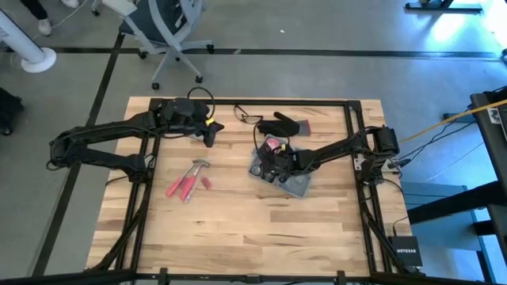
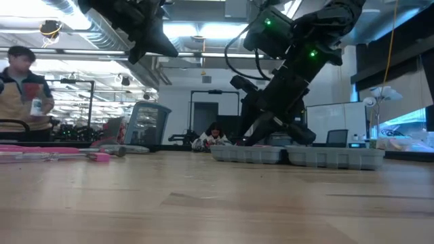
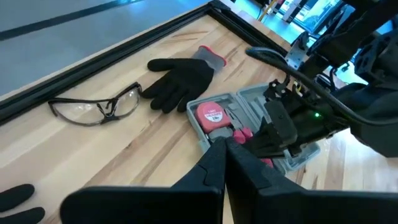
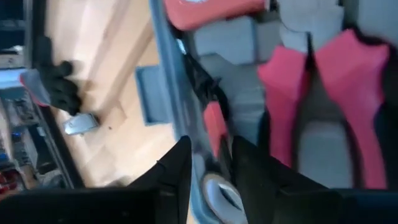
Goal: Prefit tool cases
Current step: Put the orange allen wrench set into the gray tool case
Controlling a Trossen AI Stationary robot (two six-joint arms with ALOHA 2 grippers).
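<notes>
The tool case (image 1: 295, 184) lies open and flat on the table right of centre, a grey-blue tray with moulded slots (image 3: 249, 102). It holds a red tape measure (image 3: 211, 113) and red-handled pliers (image 4: 323, 74). My right gripper (image 4: 210, 155) reaches down into the case from the table's right, its fingers slightly apart over a small red-and-black tool (image 4: 214, 127). It also shows in the high view (image 1: 273, 170). My left gripper (image 3: 225, 149) is shut on nothing and hangs above the table's far left part (image 1: 210, 136). My right gripper slants down into the case, its fingertips (image 4: 177, 163) standing either side of the small red-and-black tool in its slot. Whether they touch the tool or the case I cannot tell.
A black glove with a grey cuff (image 1: 289, 124) and clear safety glasses (image 1: 247, 116) lie beyond the case near the far edge. A hammer (image 1: 198, 165) and red-handled tools (image 1: 186, 184) lie loose left of centre. A person (image 2: 20, 88) stands in the room beyond.
</notes>
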